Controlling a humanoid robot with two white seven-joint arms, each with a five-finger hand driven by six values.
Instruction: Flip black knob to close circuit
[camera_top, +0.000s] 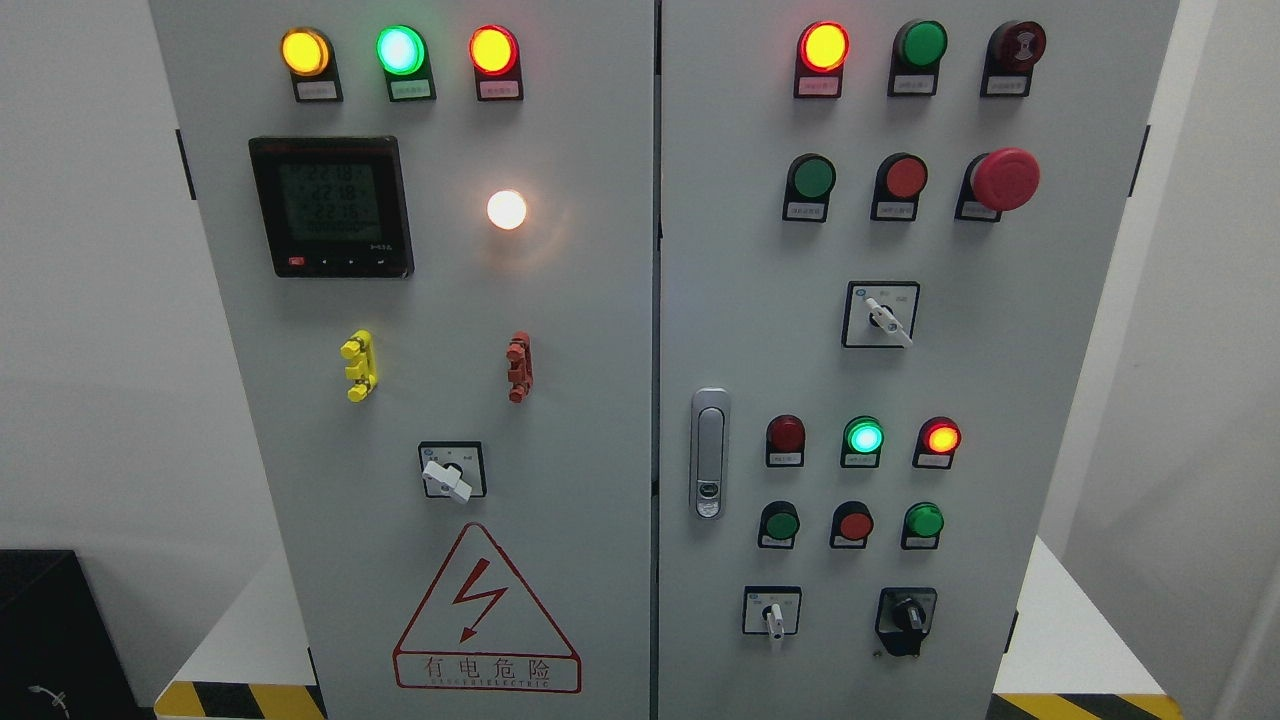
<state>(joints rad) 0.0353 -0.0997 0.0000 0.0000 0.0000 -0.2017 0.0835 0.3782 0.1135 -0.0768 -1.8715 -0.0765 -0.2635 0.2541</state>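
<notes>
A grey two-door electrical cabinet (600, 300) filled the head view, and neither robot hand was in the picture, so their state could not be told. At about ten o'clock on the left door sat a dark digital meter (331, 207), with a red-bordered lightning warning triangle (486, 610) toward six o'clock. A silver door latch (709, 453) stood near centre. The black knob (908, 614) sat at roughly five o'clock, low on the right door, just right of a white-handled selector switch (772, 612).
</notes>
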